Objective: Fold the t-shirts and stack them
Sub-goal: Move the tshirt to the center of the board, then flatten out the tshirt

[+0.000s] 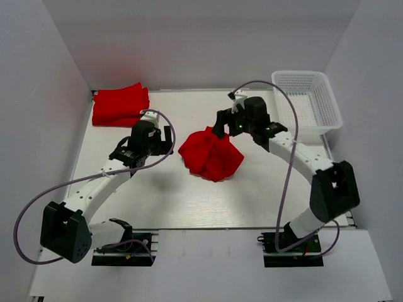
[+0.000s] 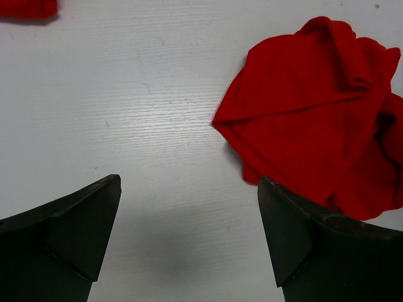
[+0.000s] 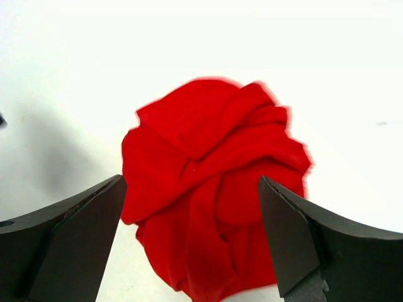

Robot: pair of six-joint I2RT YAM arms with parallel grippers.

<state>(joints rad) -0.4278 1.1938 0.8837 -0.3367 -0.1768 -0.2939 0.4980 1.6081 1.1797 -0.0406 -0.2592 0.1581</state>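
A crumpled red t-shirt (image 1: 211,154) lies in a heap at the middle of the table. A second red t-shirt (image 1: 119,106) lies folded at the far left corner. My left gripper (image 1: 169,141) is open and empty, just left of the heap. In the left wrist view (image 2: 189,182) bare table shows between its fingers, and the heap (image 2: 315,107) lies to the right. My right gripper (image 1: 220,126) is open above the heap's far edge. In the right wrist view (image 3: 190,179) the heap (image 3: 214,163) shows between the spread fingers, and they do not grip it.
A white plastic mesh basket (image 1: 327,104) stands at the far right corner. White walls enclose the table on the left, back and right. A corner of the folded shirt (image 2: 25,7) shows at the top left of the left wrist view.
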